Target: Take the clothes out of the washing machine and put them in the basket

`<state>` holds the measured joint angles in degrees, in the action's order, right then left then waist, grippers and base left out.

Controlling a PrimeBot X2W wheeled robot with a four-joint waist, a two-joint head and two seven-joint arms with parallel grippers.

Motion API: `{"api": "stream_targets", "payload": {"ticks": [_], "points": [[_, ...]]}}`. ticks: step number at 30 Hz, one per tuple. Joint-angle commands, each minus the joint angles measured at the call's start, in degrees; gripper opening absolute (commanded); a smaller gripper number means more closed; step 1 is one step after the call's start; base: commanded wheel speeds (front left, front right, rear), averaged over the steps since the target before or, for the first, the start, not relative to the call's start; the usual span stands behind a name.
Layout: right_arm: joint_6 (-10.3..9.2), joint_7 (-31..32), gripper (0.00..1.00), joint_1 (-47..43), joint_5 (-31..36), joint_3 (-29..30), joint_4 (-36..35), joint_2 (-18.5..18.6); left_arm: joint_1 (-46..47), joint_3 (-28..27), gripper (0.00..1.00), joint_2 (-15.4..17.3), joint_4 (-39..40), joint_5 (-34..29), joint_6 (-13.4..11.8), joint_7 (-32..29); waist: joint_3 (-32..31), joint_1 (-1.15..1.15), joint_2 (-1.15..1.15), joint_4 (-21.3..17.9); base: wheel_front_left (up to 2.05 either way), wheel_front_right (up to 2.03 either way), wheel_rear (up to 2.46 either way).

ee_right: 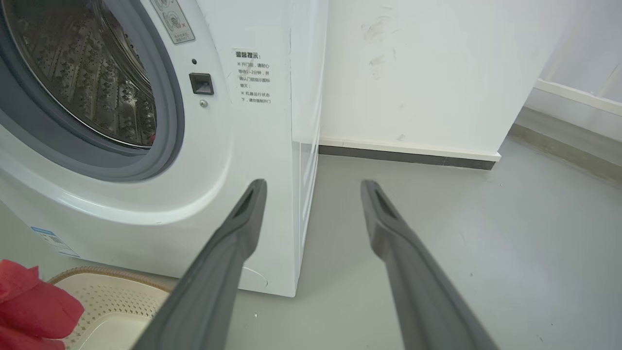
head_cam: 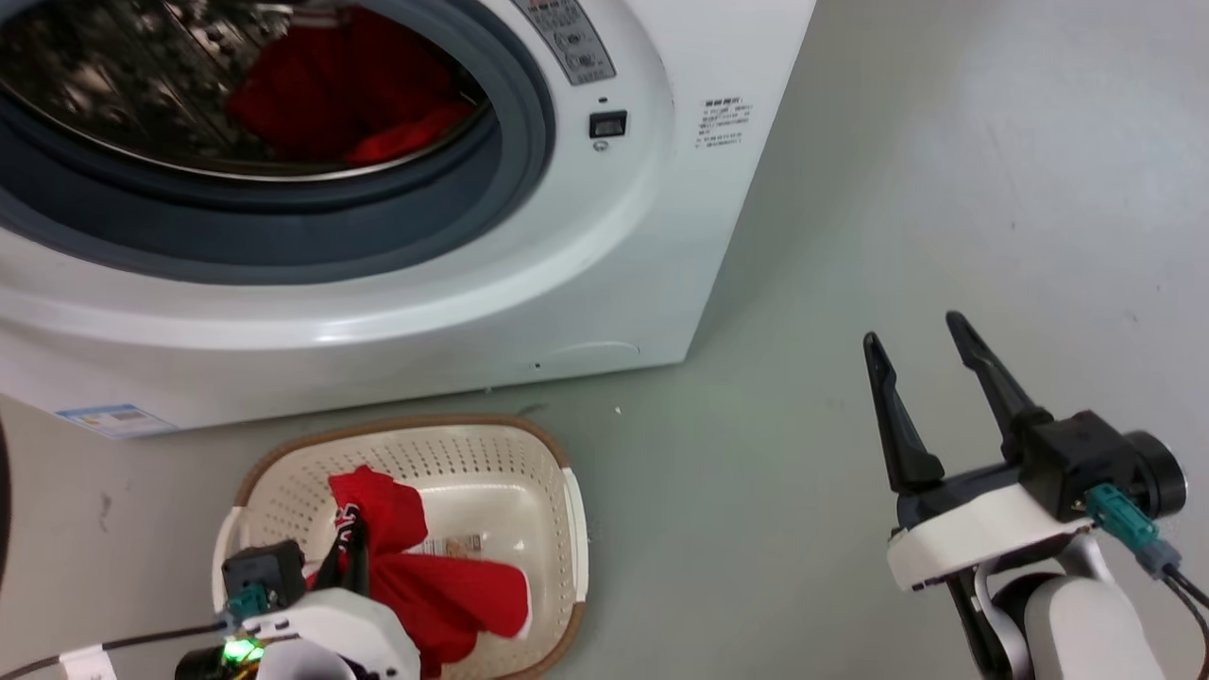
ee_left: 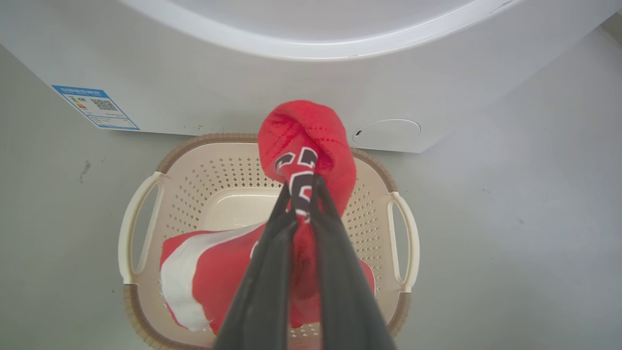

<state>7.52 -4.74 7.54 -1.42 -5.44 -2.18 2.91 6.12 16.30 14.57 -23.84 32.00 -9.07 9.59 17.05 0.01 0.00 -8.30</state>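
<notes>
Over basket [ee_left: 233, 175], left end effector [ee_left: 302, 184] pinches red garment [ee_left: 301, 126], right end effector [head_cam: 911, 331] spread; prob. drop step, nxt req. letting go.

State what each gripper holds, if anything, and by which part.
The left gripper pinches a red garment at a bunched fold by its black-and-white lettering, above the basket. The right gripper is open and holds nothing.

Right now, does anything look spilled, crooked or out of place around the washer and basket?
Nothing much. The left gripper is shut on a red garment hanging into the basket, none of it on the floor. A second garment lies in the drum. A small dark smudge marks the floor left of the basket.
</notes>
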Motion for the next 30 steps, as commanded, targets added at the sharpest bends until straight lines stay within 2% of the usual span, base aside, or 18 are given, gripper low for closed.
{"api": "stream_targets", "payload": {"ticks": [1,9,18,23,30], "points": [[-0.05,-0.5,1.00,1.4,-0.1,-0.1,-0.6,-0.1,2.6,-0.6,0.00,-0.3,-2.8,0.5,0.6,1.2,3.7,-0.01,0.00,-1.6,0.00,0.00,0.00],[-0.05,-1.7,1.00,5.0,-0.6,-0.9,-1.1,-0.1,13.3,-2.2,0.00,-1.4,-19.9,1.4,3.9,4.3,11.8,-0.01,0.00,-4.8,0.00,0.00,0.00],[-0.06,-3.6,1.00,8.2,-1.5,-1.8,-0.9,-0.1,23.6,-2.6,0.00,0.5,-36.5,2.0,7.9,4.6,20.1,-0.01,0.00,-8.1,0.00,0.00,0.00],[-0.05,-4.7,1.00,9.2,-1.9,-2.2,-0.2,-0.1,26.6,-2.2,0.00,0.9,-41.9,1.8,8.5,3.8,22.1,-0.01,0.00,-9.0,0.00,0.00,0.00],[-0.05,-5.8,1.00,9.9,-2.8,-2.9,1.1,-0.1,29.1,-2.3,0.00,1.4,-47.9,2.6,8.0,0.7,23.6,-0.01,0.00,-9.8,0.00,0.00,0.00]]}}
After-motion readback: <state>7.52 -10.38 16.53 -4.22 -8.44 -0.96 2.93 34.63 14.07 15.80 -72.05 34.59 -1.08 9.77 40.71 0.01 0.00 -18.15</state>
